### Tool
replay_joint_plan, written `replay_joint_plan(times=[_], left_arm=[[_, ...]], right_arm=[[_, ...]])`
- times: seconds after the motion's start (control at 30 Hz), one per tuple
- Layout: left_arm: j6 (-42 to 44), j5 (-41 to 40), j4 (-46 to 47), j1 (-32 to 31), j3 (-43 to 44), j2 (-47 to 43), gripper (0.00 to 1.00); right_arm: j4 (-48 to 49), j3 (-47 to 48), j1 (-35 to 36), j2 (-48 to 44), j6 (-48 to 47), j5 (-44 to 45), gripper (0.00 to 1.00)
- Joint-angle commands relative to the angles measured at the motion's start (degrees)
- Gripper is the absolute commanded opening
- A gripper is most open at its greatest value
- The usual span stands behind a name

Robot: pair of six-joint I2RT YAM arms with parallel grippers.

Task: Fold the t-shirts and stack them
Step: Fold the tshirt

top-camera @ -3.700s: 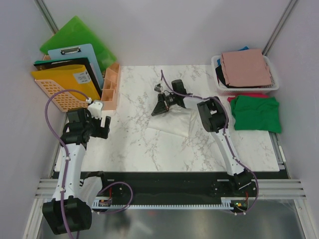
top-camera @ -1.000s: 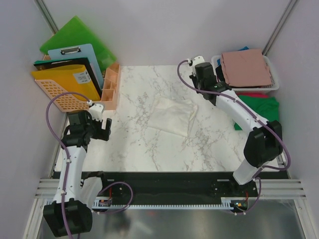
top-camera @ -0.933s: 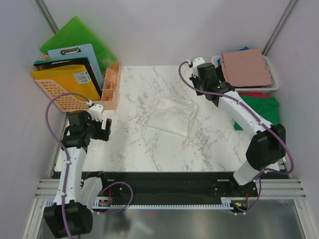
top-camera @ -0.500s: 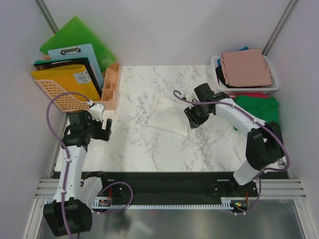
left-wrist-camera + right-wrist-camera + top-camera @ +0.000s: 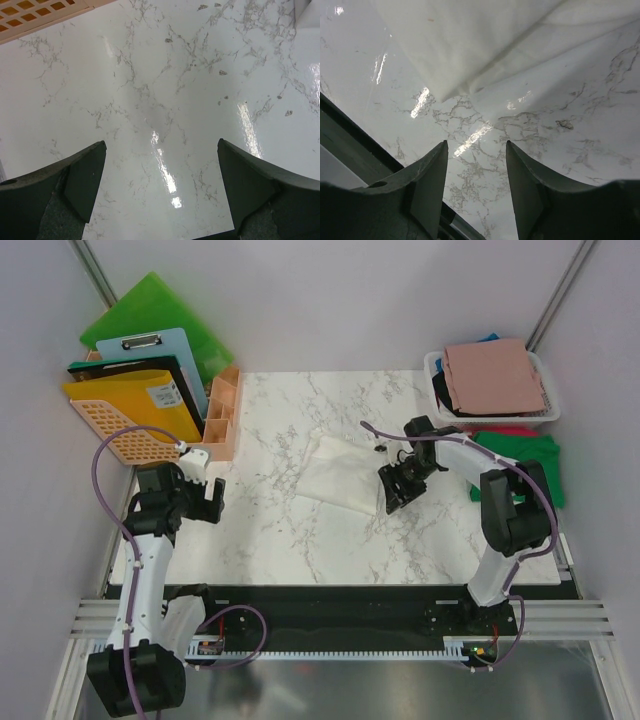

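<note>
At the middle of the marble counter (image 5: 300, 540) lay the cream-white t-shirt (image 5: 342, 472), folded into a rough rectangle and flat on the stone. Just beside its near right corner hung the right tool (image 5: 397, 487), low over the counter. In the wrist view its fingers (image 5: 427, 185) stood apart with only bare marble between them, released and grasping nothing, and the shirt's corner lay a little ahead of the tips. The left tool (image 5: 161, 150) hovered well apart at the counter's left side, spread wide over bare stone, empty. At the far right corner the white mesh basket (image 5: 497, 416) held a dusty-pink t-shirt (image 5: 493, 375) on top. A green t-shirt (image 5: 520, 468) lay folded just in front of it, a red t-shirt (image 5: 497, 430) peeking out at its far edge.
</note>
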Motion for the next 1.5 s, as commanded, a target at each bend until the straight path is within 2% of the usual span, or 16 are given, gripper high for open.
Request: replay_joint_plan(times=[0.0, 0.07, 0.13, 0.37, 0.5, 0.73, 0.9, 1.0, 1.03, 1.07, 1.33, 1.47], left_arm=[[0.32, 1.46, 1.36, 0.19, 0.2, 0.29, 1.0], [0.23, 1.37, 1.45, 0.1, 0.38, 0.99, 1.0], [0.15, 1.37, 1.45, 0.1, 0.47, 1.52, 1.0], [0.23, 0.84, 1.45, 0.1, 0.2, 1.08, 1.0], [0.23, 0.84, 1.54, 0.1, 0.38, 1.69, 1.0], [0.32, 0.22, 1.54, 0.1, 0.12, 0.99, 1.0], [0.41, -0.13, 1.45, 0.1, -0.06, 0.29, 1.0], [0.5, -0.13, 1.36, 0.19, -0.15, 0.11, 1.0], [0.58, -0.13, 1.19, 0.1, -0.24, 0.11, 1.0], [0.67, -0.3, 1.18, 0.02, -0.15, 0.11, 1.0], [0.67, -0.22, 1.45, 0.1, -0.15, 1.34, 1.0], [0.67, -0.3, 1.62, 0.1, -0.15, 1.69, 1.0]], right_arm=[[0.08, 2.95, 4.35, -1.57, -3.32, 0.92, 0.57], [2.98, 1.81, 8.49, -4.46, -4.89, 12.49, 0.59], [3.95, 1.71, 12.28, -5.35, -5.34, 14.84, 0.61], [6.06, 2.15, 13.08, -5.09, -2.88, 12.13, 0.6], [8.26, 3.73, 16.24, -5.1, -2.7, 16.94, 0.63], [6.33, 18.73, 16.51, 4.64, -2.44, 17.14, 0.63], [7.02, 25.7, 16.42, 12.91, -0.77, 16.35, 0.63], [7.56, 28.43, 16.34, 18.62, 0.72, 15.65, 0.28], [7.56, 29.39, 16.34, 20.9, 1.33, 15.38, 0.04], [7.38, 29.75, 16.34, 21.71, 1.6, 15.2, 0.0], [8.96, 26.15, 16.86, 23.03, 0.73, 13.63, 0.0], [9.14, 26.06, 20.8, 22.77, -1.03, 14.59, 0.0]])
